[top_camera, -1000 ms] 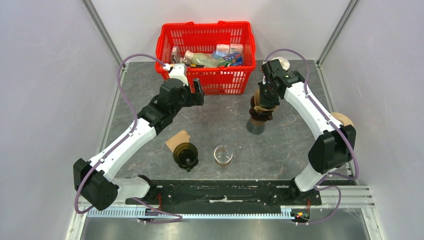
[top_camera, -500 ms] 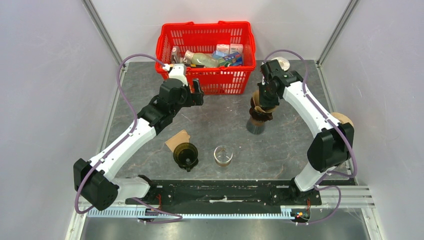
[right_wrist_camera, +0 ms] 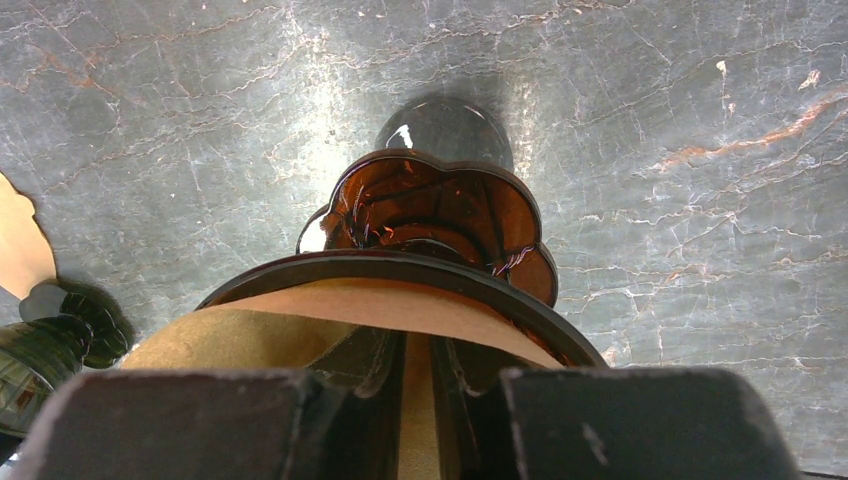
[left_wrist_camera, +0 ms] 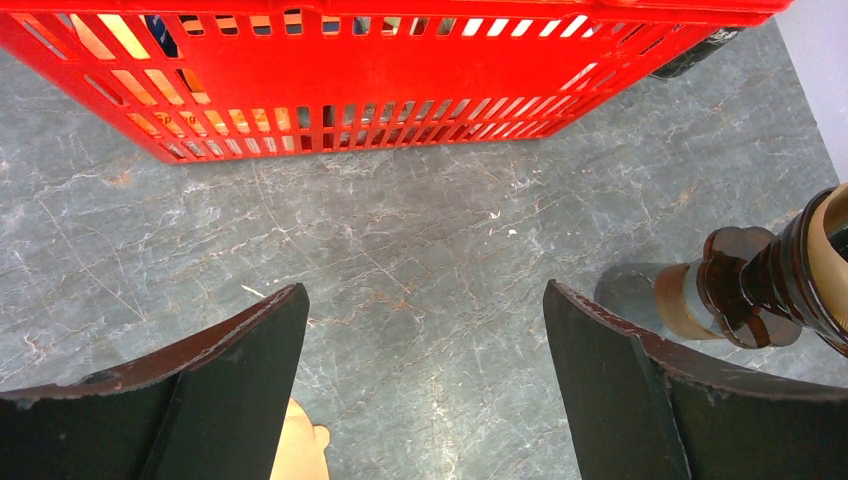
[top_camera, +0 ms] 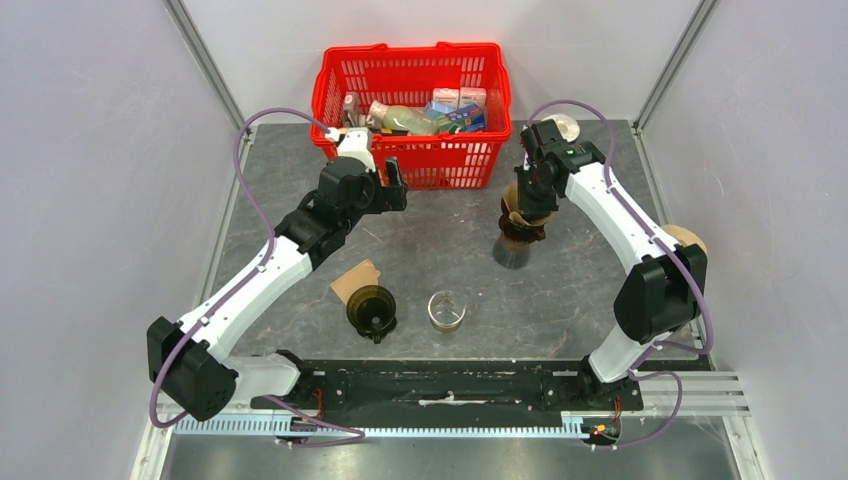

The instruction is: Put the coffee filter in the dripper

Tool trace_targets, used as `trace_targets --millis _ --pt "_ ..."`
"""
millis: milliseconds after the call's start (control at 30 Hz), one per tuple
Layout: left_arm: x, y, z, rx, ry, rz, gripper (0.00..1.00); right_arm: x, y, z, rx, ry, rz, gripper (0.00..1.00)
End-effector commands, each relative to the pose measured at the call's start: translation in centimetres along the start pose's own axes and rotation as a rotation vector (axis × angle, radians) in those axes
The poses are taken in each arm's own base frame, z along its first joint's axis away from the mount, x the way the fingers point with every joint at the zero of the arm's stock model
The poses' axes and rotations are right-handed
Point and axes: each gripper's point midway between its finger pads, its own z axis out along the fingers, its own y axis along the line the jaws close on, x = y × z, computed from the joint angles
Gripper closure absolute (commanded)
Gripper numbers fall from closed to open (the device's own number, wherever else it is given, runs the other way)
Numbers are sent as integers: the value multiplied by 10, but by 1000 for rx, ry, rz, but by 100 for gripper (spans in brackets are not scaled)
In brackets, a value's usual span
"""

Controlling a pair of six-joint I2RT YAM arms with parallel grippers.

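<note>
left pincer [left_wrist_camera: 425,300]: spread, hovers just near of red basket [left_wrist_camera: 400,80] | right pincer [right_wrist_camera: 415,395]: pinching a fold of coffee filter [right_wrist_camera: 300,320] | coffee filter: seated inside amber dripper [right_wrist_camera: 440,215], right of centre on surface [right_wrist_camera: 150,100]

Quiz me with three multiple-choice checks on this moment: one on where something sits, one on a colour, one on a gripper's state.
1. Where does the brown dripper stand?
A. inside the basket
B. on the grey stand
C. on its side by the arm bases

2. What colour is the basket?
A. blue
B. red
C. green

3. How is the left gripper?
A. open, holding nothing
B. shut on a cup
C. shut on the basket's rim

Answers:
1. B, because the top view shows the dripper sitting on top of the stand.
2. B, because its walls and rim are red.
3. A, because its fingers stand wide apart with nothing between them.
</note>
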Motion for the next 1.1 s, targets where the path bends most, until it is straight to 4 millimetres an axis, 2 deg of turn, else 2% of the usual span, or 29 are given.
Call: trace_targets --millis 0,367,767,833,1067 --pt "-8 -1 1 1 -32 -40 6 0 2 5 -6 5 -12 79" --pt "-8 -1 1 1 -32 -40 5 1 3 4 -11 3 -7 68" --pt "-8 -1 1 0 -33 -41 5 1 3 2 -15 1 -4 64" --pt "-9 -1 0 1 -35 -43 5 2 3 3 -16 3 -4 65" --pt "-10 -2 -1 3 -37 -42 5 1 4 1 -20 -1 -4 78"
